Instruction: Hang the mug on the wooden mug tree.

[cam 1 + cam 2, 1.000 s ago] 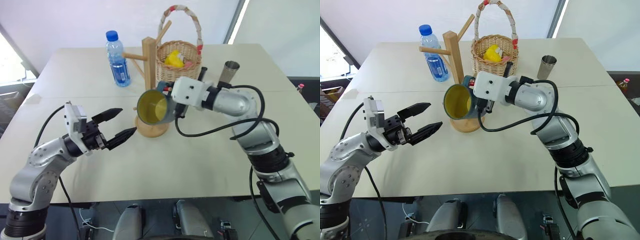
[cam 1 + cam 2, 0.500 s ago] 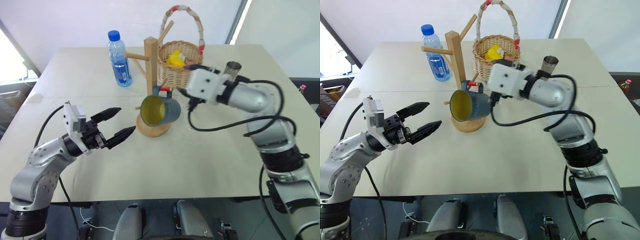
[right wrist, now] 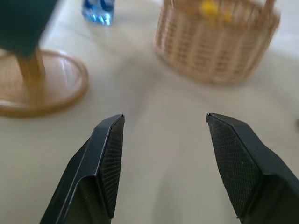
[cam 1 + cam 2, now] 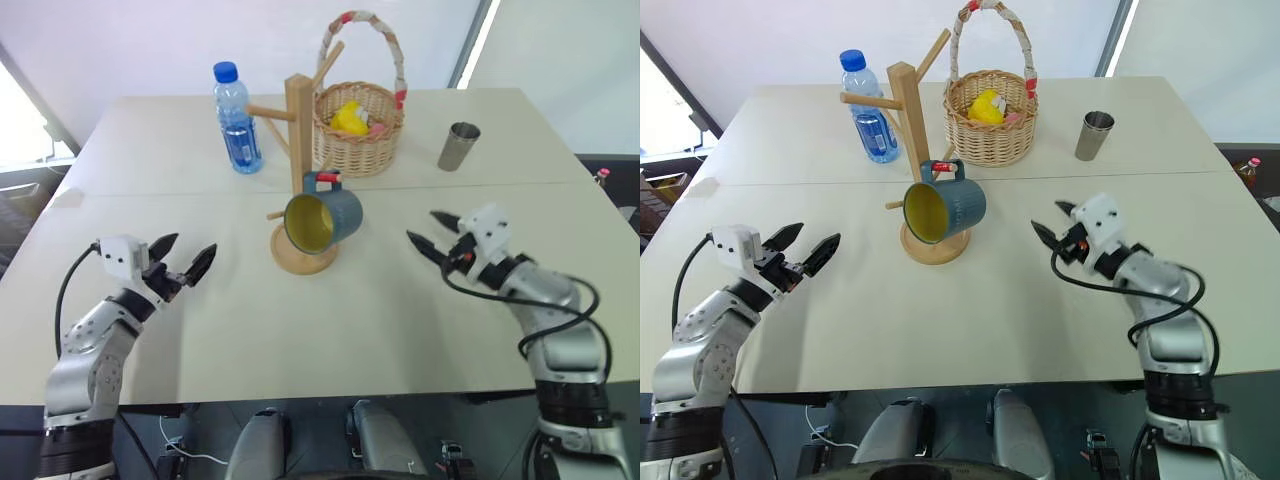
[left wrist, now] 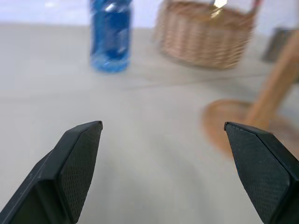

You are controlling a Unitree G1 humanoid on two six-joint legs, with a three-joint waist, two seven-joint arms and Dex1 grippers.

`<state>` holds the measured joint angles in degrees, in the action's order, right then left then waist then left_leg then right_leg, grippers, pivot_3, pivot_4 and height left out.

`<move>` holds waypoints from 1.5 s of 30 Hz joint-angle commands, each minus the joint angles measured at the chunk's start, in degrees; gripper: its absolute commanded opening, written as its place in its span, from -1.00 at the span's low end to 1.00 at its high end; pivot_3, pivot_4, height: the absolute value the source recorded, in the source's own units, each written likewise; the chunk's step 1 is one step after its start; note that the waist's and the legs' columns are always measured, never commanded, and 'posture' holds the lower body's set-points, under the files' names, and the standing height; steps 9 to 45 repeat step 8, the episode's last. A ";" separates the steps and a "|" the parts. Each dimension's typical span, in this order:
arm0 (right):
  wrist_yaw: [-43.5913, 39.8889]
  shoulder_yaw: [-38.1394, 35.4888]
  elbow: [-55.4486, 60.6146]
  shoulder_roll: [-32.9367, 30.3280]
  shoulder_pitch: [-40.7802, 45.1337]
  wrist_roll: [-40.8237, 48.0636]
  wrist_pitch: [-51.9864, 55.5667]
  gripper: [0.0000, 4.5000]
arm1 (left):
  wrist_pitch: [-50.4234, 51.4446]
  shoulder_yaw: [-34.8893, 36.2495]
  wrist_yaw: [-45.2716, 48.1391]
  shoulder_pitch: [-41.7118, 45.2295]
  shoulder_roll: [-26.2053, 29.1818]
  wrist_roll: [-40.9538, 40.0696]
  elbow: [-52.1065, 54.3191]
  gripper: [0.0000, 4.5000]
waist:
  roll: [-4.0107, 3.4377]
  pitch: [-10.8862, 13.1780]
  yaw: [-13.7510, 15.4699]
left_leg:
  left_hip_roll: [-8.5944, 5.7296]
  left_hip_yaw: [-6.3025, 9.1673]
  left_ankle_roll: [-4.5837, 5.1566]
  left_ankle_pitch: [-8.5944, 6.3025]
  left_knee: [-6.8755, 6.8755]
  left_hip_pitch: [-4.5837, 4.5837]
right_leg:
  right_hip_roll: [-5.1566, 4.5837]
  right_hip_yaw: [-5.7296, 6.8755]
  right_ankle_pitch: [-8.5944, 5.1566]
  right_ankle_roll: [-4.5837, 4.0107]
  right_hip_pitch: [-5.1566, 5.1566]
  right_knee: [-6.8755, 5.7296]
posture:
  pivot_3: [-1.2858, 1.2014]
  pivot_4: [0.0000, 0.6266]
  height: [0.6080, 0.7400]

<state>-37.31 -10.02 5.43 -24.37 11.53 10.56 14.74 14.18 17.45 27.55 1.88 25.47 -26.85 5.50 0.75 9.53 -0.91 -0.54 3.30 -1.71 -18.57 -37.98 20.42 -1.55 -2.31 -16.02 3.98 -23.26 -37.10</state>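
The mug (image 4: 322,220) hangs by its handle on the red-tipped peg of the wooden mug tree (image 4: 298,130), lying on its side, yellow mouth facing me and slightly left, just above the round base. It sits between my grippers, apart from both: left gripper (image 4: 183,260) spread wide and right gripper (image 4: 431,232) part open, both holding nothing.

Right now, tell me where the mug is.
The mug hangs by its handle on the red-tipped peg of the wooden mug tree, mid-table, just above the round base, in front of the wicker basket.
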 commanded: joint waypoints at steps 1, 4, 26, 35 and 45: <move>2.22 -1.60 -0.76 2.75 0.43 3.19 -3.19 0.28 | -2.40 1.92 -2.41 -0.51 -0.58 1.78 0.83 1.00 | 0.00 0.00 -0.04 | 0.01 0.00 0.00 0.00 0.00 -0.01 | 0.00 0.00 0.00 0.00 0.00 0.00 | 0.03 -0.52 1.00; 2.50 -0.75 -2.72 3.53 0.60 3.32 -4.70 0.28 | -2.69 2.37 -2.85 -1.21 -0.81 2.07 0.58 1.00 | -0.01 0.00 0.09 | 0.01 0.02 0.00 0.00 0.01 -0.01 | 0.00 0.00 0.00 0.00 0.00 0.00 | 0.03 -0.52 1.00; 2.78 -0.07 -3.98 3.72 1.18 3.61 -5.54 0.28 | -1.98 2.79 -1.97 -2.34 -0.56 1.02 1.67 1.00 | 0.00 0.00 0.15 | 0.00 0.01 -0.01 0.00 0.01 0.00 | -0.02 0.00 0.00 0.00 0.01 0.02 | 0.03 -0.52 1.00; 2.78 -0.07 -3.98 3.72 1.18 3.61 -5.54 0.28 | -1.98 2.79 -1.97 -2.34 -0.56 1.02 1.67 1.00 | 0.00 0.00 0.15 | 0.00 0.01 -0.01 0.00 0.01 0.00 | -0.02 0.00 0.00 0.00 0.01 0.02 | 0.03 -0.52 1.00; 2.78 -0.07 -3.98 3.72 1.18 3.61 -5.54 0.28 | -1.98 2.79 -1.97 -2.34 -0.56 1.02 1.67 1.00 | 0.00 0.00 0.15 | 0.00 0.01 -0.01 0.00 0.01 0.00 | -0.02 0.00 0.00 0.00 0.01 0.02 | 0.03 -0.52 1.00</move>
